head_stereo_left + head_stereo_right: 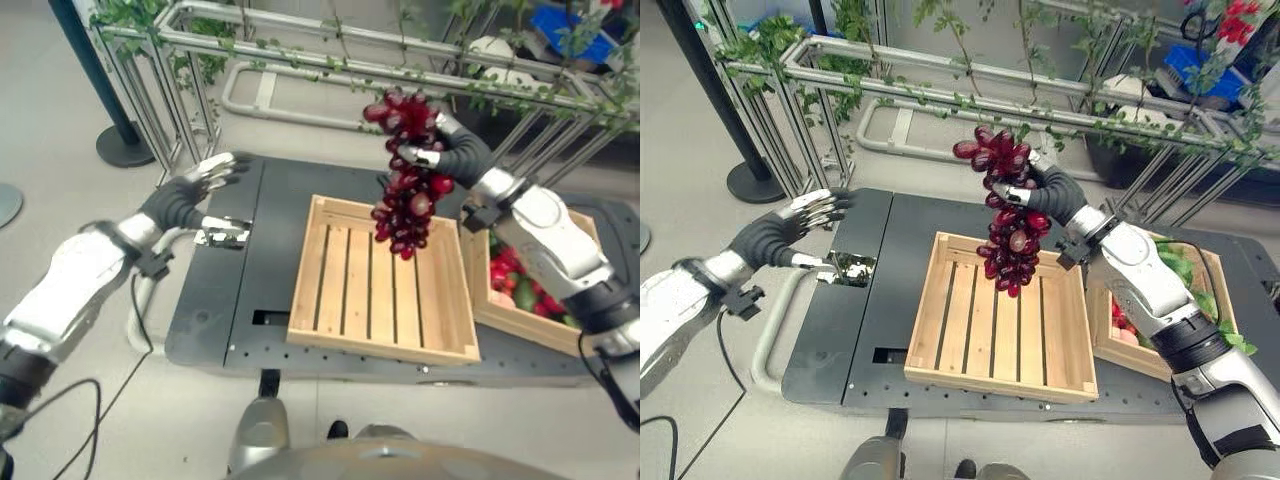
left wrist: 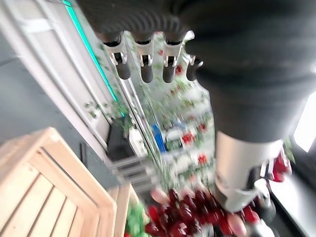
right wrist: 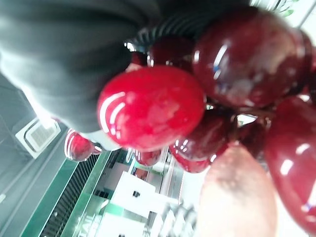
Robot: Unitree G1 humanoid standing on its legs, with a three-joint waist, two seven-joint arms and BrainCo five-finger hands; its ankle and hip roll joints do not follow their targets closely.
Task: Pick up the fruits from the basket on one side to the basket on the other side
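Bunch of dark red grapes (image 1: 1008,225) held aloft over empty slatted wooden crate (image 1: 995,325), clasped at top by right robot hand (image 1: 1045,190). Second wooden crate of fruit (image 1: 520,290) seen alongside. Left robot hand (image 1: 805,215) extended flat, nothing held, above dark table (image 1: 880,290).

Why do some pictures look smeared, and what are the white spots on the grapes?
Left wrist view: the background past the left hand is smeared and soft. Right wrist view: the grapes sit very close, out of focus, their white spots glare. Eye views: mostly sharp, but the moving left hand is smeared in the left one.
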